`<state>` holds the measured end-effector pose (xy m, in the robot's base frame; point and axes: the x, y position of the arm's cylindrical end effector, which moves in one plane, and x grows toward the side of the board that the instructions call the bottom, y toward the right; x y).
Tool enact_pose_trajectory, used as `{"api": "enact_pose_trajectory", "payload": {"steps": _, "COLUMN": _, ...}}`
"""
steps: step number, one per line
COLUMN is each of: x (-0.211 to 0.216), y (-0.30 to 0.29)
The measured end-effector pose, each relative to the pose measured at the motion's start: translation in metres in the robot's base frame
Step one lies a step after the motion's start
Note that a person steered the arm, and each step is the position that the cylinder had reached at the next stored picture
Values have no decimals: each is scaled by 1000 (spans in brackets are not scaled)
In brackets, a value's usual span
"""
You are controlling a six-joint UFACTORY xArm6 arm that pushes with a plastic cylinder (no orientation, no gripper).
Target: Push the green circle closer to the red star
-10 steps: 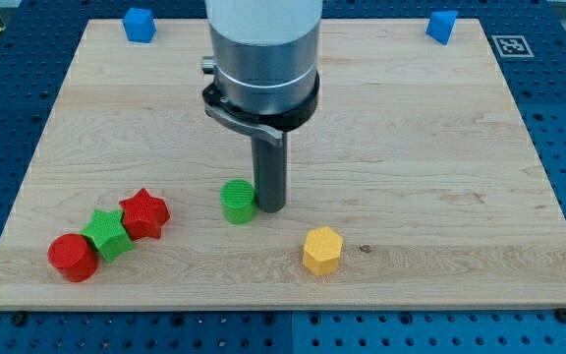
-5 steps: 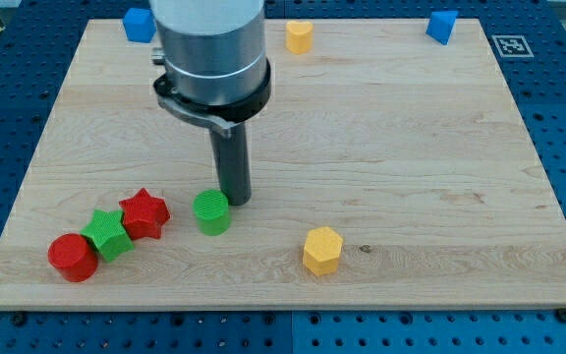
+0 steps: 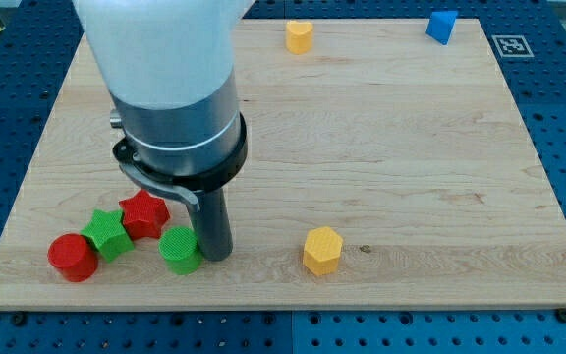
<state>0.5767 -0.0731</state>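
Your green circle [image 3: 180,249] sits near the view's bottom left of the wooden board [image 3: 411,147], just below and to the right of the red star [image 3: 144,214], close beside it and perhaps just touching its lower edge. My tip [image 3: 215,256] presses against the circle's right side; there is no gripper here to open or close, only the dark rod standing upright on the board.

To finish the step well, you want a short, slow nudge aimed up and to the left, through the circle's centre toward the star. Judging from the layout, a push straight left would likely slide the circle under the star and into the green star [image 3: 108,234] instead. Keep the stroke brief, since a long one could shove the whole cluster apart.

Counting what shows: one green circle, one red star, one green star, one red cylinder [image 3: 72,258] at the far left of the row, one yellow hexagon block, one yellow heart-shaped block, and one blue block [image 3: 442,26] at the top right
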Motion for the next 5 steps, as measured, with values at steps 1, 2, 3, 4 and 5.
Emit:
{"api": "enact_pose_trajectory", "payload": {"steps": 1, "x": 18, "y": 5}}
{"api": "enact_pose_trajectory", "payload": {"steps": 2, "x": 19, "y": 7}}
{"api": "enact_pose_trajectory", "payload": {"steps": 3, "x": 18, "y": 7}}
{"api": "enact_pose_trajectory", "payload": {"steps": 4, "x": 17, "y": 4}}
{"api": "enact_pose_trajectory", "payload": {"steps": 5, "x": 17, "y": -5}}
